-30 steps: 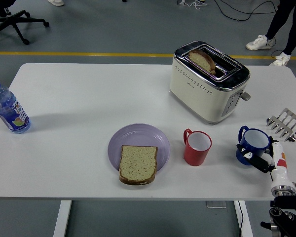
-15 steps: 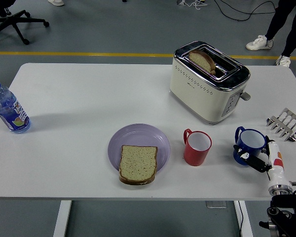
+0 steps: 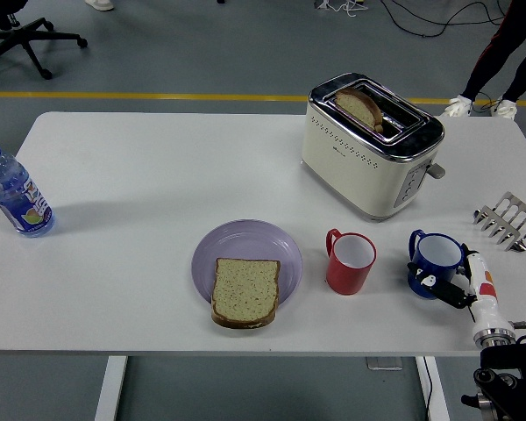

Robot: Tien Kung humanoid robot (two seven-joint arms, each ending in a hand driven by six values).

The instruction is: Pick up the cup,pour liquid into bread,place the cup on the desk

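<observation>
Grey floor with a yellow line runs behind the white rectangular table (image 3: 158, 175); a person's legs and white shoes (image 3: 482, 105) stand at its far right corner. Near the far right part of the table sits a cream two-slot toaster with a chrome top (image 3: 370, 145), one brown bread slice (image 3: 359, 109) upright in a slot. Near the middle of the front edge lies a round lilac plate (image 3: 246, 248) carrying a flat slice of brown bread (image 3: 245, 291), which overhangs the plate's front rim. Just right of the plate stands a red mug with a white inside (image 3: 351, 261), handle to the left, upright. Further right, near the front right corner, stands a blue cup with a white inside (image 3: 435, 262), upright on the table. Right hand (image 3: 460, 285): fingers curled around the blue cup's near side, gripping it. Small metal toast rack (image 3: 508, 219) at the right edge. Clear plastic water bottle with a blue cap (image 3: 14, 193) at the left edge.
</observation>
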